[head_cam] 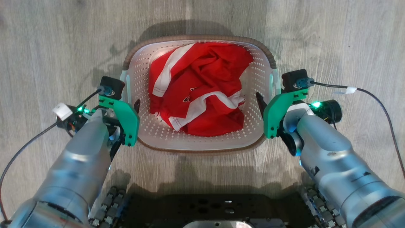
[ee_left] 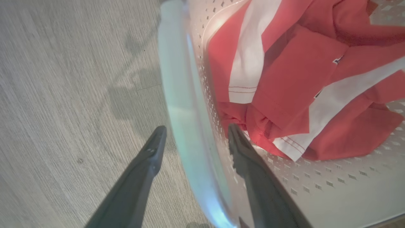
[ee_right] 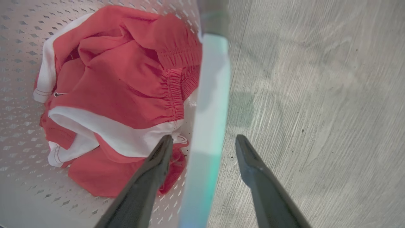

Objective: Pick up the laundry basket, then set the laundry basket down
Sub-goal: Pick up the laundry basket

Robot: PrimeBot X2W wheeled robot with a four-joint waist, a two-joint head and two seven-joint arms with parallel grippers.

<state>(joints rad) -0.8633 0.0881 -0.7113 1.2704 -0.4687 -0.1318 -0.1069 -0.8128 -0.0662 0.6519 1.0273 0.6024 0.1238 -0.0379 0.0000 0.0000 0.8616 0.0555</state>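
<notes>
My left pincer (ee_left: 196, 128) and right pincer (ee_right: 204, 137) are straddling the basket (head_cam: 196, 144) walls, both open. I am aiming to close both together, then lift level.

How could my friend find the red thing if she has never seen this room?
Look down at the grey wood floor, then find the white basket with a brown rim standing on it. Crumpled inside lies the red cloth; it is the one red thing there, with white stripes.
</notes>
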